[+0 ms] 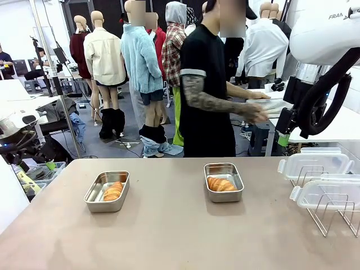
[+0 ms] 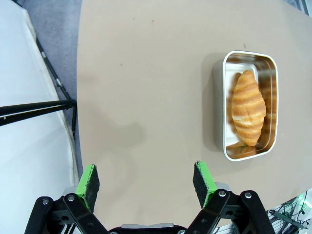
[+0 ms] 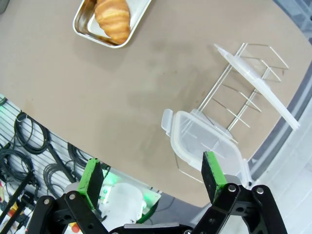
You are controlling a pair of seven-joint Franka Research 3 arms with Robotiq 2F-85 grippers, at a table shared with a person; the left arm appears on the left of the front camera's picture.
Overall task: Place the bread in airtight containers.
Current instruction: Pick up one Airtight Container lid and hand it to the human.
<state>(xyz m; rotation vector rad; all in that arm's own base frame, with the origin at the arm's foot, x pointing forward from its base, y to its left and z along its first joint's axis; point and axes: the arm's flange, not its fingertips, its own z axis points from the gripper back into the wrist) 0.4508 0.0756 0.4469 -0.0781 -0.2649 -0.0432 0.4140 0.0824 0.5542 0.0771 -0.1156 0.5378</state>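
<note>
Golden-orange bread is already boxed: left croissant (image 2: 248, 108) lies lengthwise in the left tin (image 2: 249, 53), right croissant (image 3: 113, 17) in the right tin (image 3: 105, 41), both tins uncovered on the desk (image 1: 180, 236). Left tool (image 2: 145, 175): jaws wide apart, nothing held, hovering over bare desk, with its tin ahead and off to the side of one finger. Right tool (image 3: 151, 168): also wide open and empty, up over the desk edge. The near lid (image 3: 204, 139) sits just ahead of it on the wire rack (image 3: 234, 112), nearer one finger than the other. The far lid (image 3: 258, 83) stands on edge further out on the same rack, and its tin is well ahead on the opposite side. My read is that loading is done and lidding is what's left, right tool first. To do it cleanly, centre the tool on the near lid's long edge rather than a clip tab, and come in clear of the rack wires. Grip the clear plastic lightly, lift straight off before traversing, and square the lid to the tin rim before pressing down. The croissant tip sits near the rim, so watch for pinching it.
</note>
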